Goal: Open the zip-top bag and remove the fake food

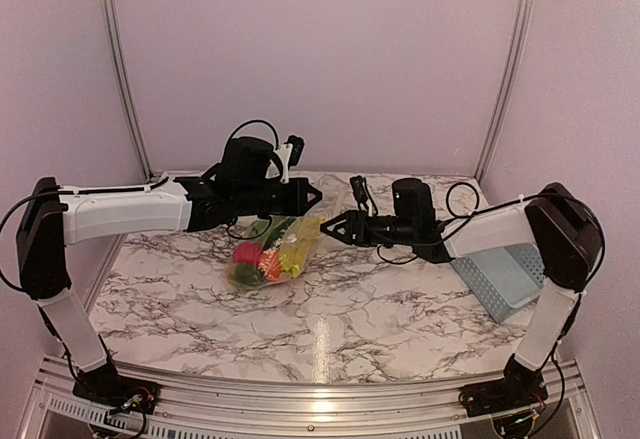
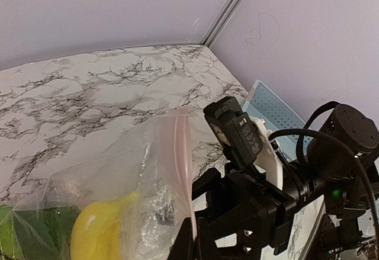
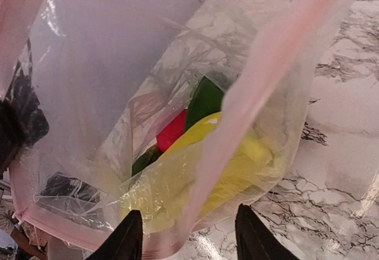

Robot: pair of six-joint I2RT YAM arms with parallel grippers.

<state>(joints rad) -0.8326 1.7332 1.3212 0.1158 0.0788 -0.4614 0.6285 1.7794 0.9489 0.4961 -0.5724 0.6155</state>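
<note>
The zip-top bag (image 1: 298,232) hangs over the marble table, its mouth held up and its bottom resting on the table. The fake food (image 1: 258,259) lies inside at the bottom. My left gripper (image 1: 312,197) is shut on the bag's pink zip strip (image 2: 182,153), which runs down into its jaws (image 2: 198,241). My right gripper (image 1: 333,229) is open at the bag's mouth, its fingers (image 3: 128,237) on either side of the near lip, gripping nothing. The right wrist view looks into the bag (image 3: 106,64) at a yellow banana (image 3: 237,165), a red piece (image 3: 173,131) and a green piece (image 3: 206,100).
A light blue slotted basket (image 1: 505,277) lies at the table's right edge, beside the right arm; it also shows in the left wrist view (image 2: 272,109). Pale walls with metal corner rails (image 1: 505,69) close the back.
</note>
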